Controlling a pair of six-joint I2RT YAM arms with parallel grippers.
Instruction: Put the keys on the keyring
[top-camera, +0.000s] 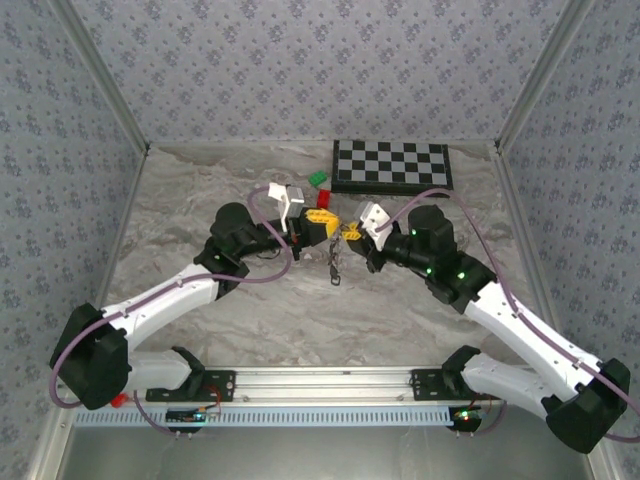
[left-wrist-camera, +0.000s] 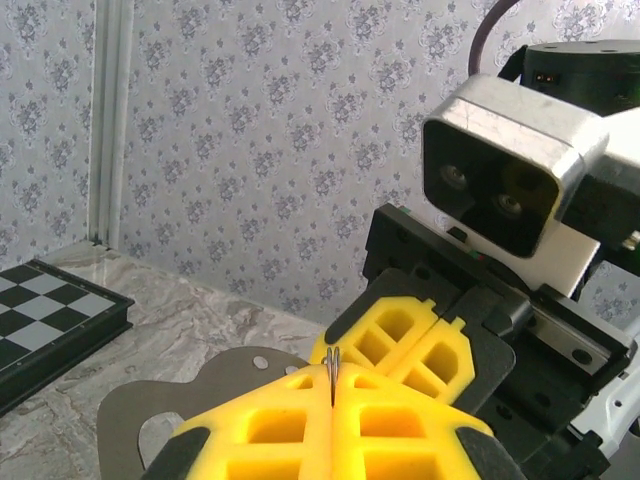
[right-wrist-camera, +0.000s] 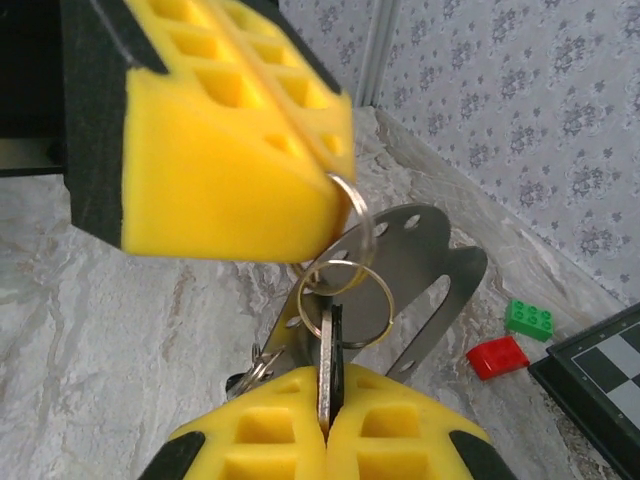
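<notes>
Currently: left hand (right-wrist-camera: 333, 180), fully closed, pinches the upper edge of the keyring (right-wrist-camera: 346, 285) at its pad tips. Right hand (right-wrist-camera: 325, 425), fully closed, clamps one key (right-wrist-camera: 328, 365) upright, its top meeting the keyring. Both hang above the worktop (right-wrist-camera: 120, 330).

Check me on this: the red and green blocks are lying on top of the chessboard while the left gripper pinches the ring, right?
No. The right wrist view shows the red block and green block lying on the table beside the chessboard, not on it. The left gripper does pinch the ring.
</notes>
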